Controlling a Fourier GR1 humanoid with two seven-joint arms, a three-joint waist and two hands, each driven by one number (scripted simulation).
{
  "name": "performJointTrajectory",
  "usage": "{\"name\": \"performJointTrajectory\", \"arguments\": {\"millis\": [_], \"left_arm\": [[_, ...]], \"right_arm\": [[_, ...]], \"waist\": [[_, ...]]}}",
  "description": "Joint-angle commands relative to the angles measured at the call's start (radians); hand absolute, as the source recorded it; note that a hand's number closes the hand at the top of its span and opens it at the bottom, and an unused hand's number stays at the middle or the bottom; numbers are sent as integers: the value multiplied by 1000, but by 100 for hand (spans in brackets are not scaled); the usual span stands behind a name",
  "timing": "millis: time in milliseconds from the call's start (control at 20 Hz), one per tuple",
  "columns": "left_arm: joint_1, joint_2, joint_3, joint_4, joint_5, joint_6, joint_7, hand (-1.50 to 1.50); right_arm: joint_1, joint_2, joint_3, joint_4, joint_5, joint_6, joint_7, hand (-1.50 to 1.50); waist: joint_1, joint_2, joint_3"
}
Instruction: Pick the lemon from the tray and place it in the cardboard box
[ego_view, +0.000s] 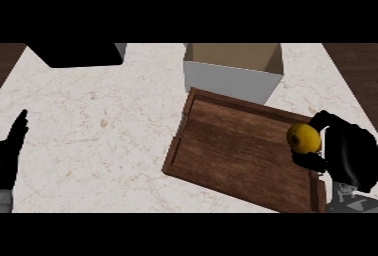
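Note:
A yellow lemon is at the right edge of the wooden tray. My right hand is curled round it, with fingers above it and the thumb below. The cardboard box stands open just behind the tray, with a pale front wall and a brown inside. My left hand rests open at the left edge of the view, fingers up.
A black block sits at the back left of the marble counter. Dark wood shows past the counter's far corners.

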Motion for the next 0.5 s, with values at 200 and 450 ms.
{"name": "performJointTrajectory", "arguments": {"millis": [200,450], "left_arm": [[-33,-47,-46,-47,-49,6,26,0],[-118,-17,-6,57,-25,-53,18,0]], "right_arm": [[-162,101,114,-232,122,208,198,150],[-380,197,49,-114,43,211,214,150]], "waist": [[69,19,3],[71,22,3]]}}
